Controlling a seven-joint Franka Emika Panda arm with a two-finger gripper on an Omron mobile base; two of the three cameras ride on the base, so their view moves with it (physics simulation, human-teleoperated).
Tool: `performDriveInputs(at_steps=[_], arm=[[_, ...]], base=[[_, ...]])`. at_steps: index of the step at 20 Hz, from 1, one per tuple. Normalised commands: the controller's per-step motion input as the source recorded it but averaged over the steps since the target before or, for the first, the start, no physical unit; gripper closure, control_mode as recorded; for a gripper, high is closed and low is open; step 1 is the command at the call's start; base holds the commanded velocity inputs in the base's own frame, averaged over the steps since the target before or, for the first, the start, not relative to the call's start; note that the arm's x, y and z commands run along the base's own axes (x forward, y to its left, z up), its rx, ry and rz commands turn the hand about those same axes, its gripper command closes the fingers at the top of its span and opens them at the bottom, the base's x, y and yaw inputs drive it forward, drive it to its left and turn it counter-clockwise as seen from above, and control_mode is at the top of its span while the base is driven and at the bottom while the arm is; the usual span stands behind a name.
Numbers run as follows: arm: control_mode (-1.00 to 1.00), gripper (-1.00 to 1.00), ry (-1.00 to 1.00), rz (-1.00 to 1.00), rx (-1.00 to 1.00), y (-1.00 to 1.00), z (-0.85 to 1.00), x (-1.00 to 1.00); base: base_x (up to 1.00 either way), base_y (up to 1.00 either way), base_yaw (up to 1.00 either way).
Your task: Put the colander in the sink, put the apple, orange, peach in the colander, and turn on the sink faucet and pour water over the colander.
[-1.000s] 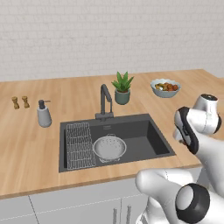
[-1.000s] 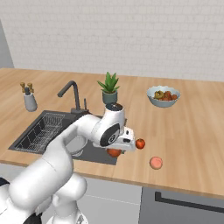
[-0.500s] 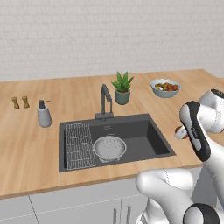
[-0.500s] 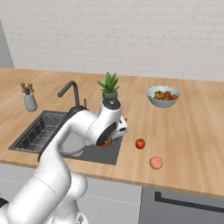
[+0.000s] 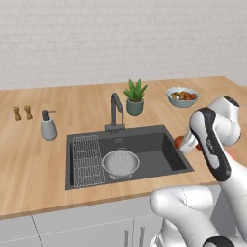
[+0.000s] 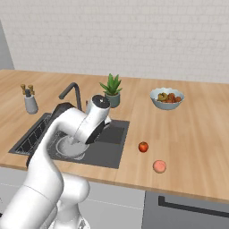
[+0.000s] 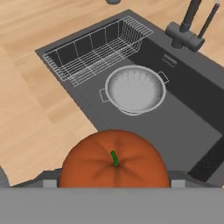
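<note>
The firm, round, slippery orange is clamped across its middle by the end effector, above the sink near the colander.

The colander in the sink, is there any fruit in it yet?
Empty. The hand view looks straight into the colander and shows only bare perforated metal; it sits upright on the sink floor.

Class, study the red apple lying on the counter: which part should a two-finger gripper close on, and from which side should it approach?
Grip the apple across its widest middle, coming straight down from above. It is a small ball resting loose on the flat counter, apart from the peach, so the sides are free for the fingers.
</note>
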Motion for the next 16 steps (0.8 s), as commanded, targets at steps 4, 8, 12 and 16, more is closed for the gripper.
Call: performDriveInputs(at_steps=[4, 8, 12, 16], arm=[[-1.0, 1.0, 0.0, 0.2, 0.12, 0.64, -0.03, 0.32], [-1.0, 1.0, -0.03, 0.13, 0.18, 0.49, -0.25, 0.46], [-1.0, 1.0, -0.09, 0.11, 0.15, 0.51, -0.54, 0.45], [-1.0, 1.0, -0.03, 0.07, 0.09, 0.44, -0.67, 0.44]], base=[[0.0, 0.0, 0.0], [0.0, 0.0, 0.0], [0.0, 0.0, 0.0], [0.0, 0.0, 0.0]])
